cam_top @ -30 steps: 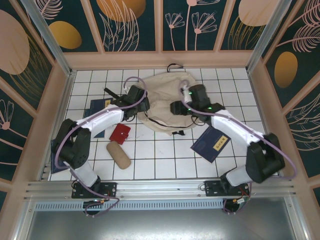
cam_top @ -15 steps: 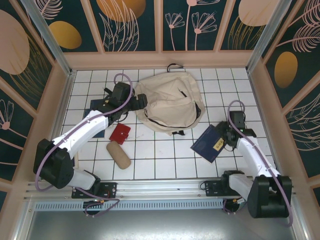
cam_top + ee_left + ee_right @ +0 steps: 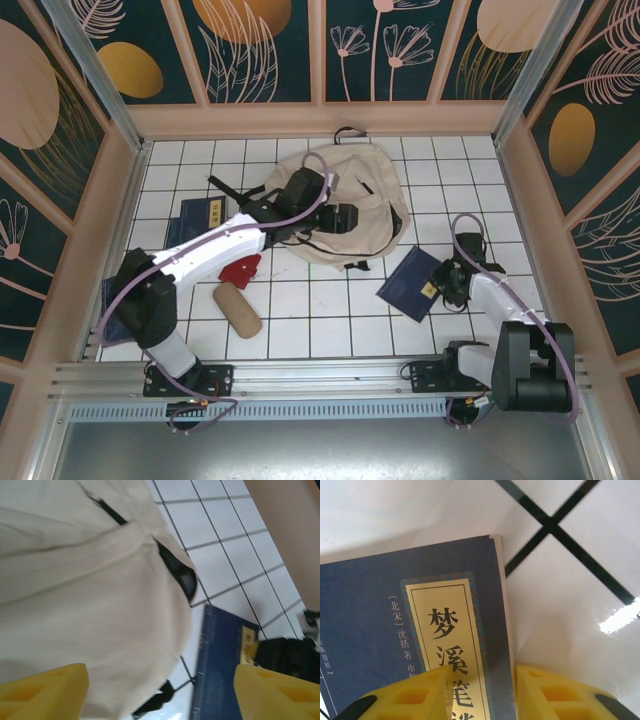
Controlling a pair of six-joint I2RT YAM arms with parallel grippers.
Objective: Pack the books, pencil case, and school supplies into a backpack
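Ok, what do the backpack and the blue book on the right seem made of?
The backpack looks like soft matte cream cloth, perhaps canvas: it creases and sags in folds. The book looks like paper with a matte navy card cover: pale page edges show along its side.

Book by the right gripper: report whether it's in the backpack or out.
Out: the book lies flat on the tiles beside the backpack, right gripper at its edge.

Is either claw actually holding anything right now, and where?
The left gripper is open above the backpack, holding nothing. The right gripper straddles an edge of the book beside its yellow label; whether it grips cannot be told.
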